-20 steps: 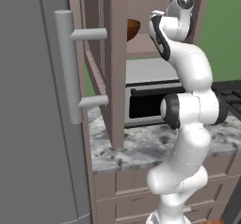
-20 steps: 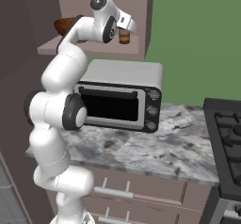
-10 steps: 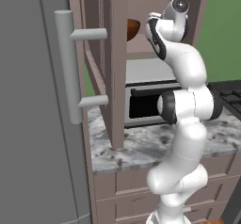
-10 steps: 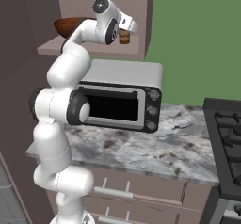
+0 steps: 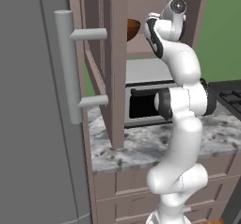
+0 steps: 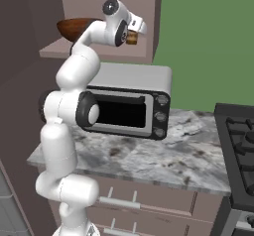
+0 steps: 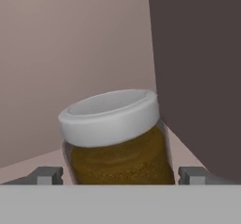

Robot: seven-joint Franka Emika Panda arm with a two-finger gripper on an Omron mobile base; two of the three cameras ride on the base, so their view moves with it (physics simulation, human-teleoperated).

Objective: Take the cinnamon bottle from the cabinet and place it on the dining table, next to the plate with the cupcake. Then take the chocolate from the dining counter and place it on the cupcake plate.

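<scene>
— Brown jar with a pale lid: where is it sitting for you?

— The cinnamon bottle [image 7: 117,140] stands upright on the shelf of the cabinet [image 5: 117,63], close to the right-hand inner wall, with the pinkish back panel behind it. In my hand view it sits right between my two fingertips [image 7: 46,176], one on each side of its body.

— Are you gripping it?

— My gripper [image 7: 120,177] stands apart, wide around the jar. I can see a sliver of shelf between each tip and the glass, so I am around it, not clamped on it.

— Anything changed from a second ago?

— My arm has reached a little deeper into the cabinet. In the right base view my hand [image 6: 130,29] now covers most of the jar, where before more of it showed past my wrist. The jar itself has shifted slightly back on the shelf. My fingers have only just begun to narrow from their widest.

— What else is around?

— A brown wooden bowl [image 6: 74,28] rests on the same shelf, well to the left of the jar. Below the cabinet a toaster oven [image 6: 134,101] stands on the marble counter [image 6: 163,155], and a grey door with a long bar handle [image 5: 70,68] fills the left of the left base view.
</scene>
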